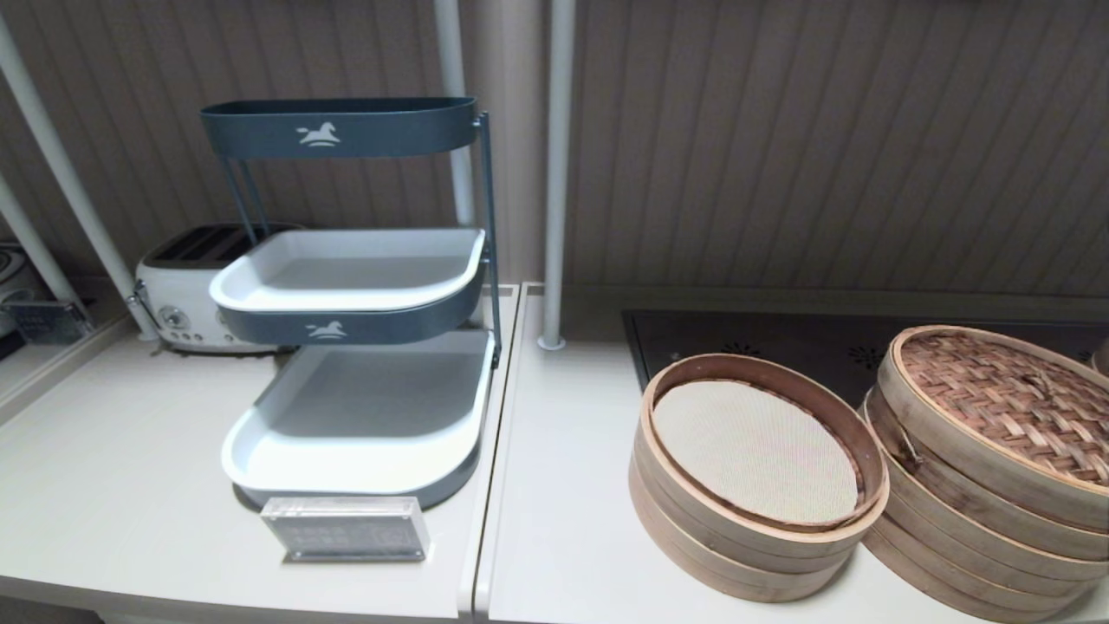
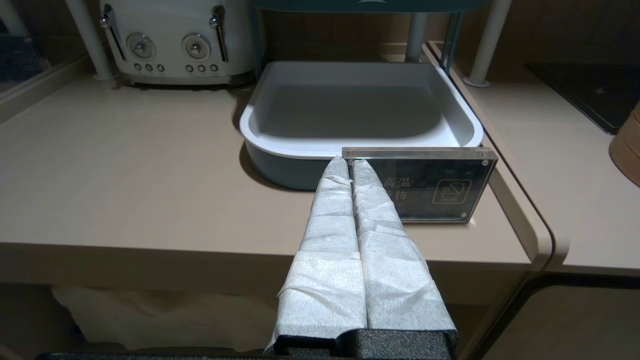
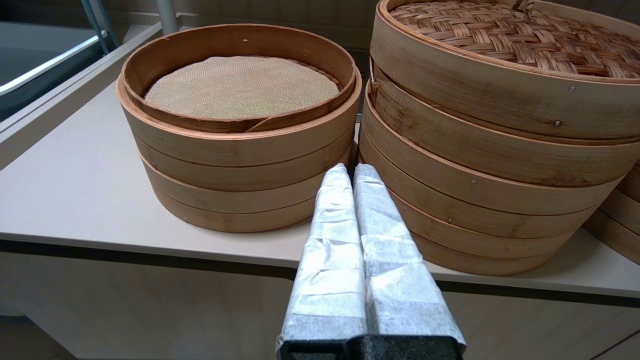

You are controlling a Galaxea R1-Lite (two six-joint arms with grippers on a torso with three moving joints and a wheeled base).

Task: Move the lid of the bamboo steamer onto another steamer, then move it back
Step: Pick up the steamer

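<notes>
The bamboo steamer lid [image 1: 1014, 399], reddish-brown weave in a pale rim, lies on top of another steamer [image 1: 970, 529], the stack at the counter's right edge. A rim stitch shows on the ring just beneath the lid. Left of it stands the open steamer [image 1: 754, 537] with a cream cloth liner and no lid. The right wrist view shows the lid [image 3: 510, 40], the stack [image 3: 475, 200] and the open steamer [image 3: 240, 165]. My right gripper [image 3: 349, 170] is shut and empty, low before the counter edge, facing the gap between the stacks. My left gripper [image 2: 350, 162] is shut and empty near the acrylic sign [image 2: 430, 185].
A three-tier tray rack [image 1: 346, 286] stands at the left with a white toaster [image 1: 182, 295] behind it and the sign [image 1: 346, 527] in front. A black cooktop [image 1: 780, 338] lies behind the steamers. A white pole [image 1: 554, 173] rises mid-counter. Another bamboo stack [image 3: 620, 215] edges in at far right.
</notes>
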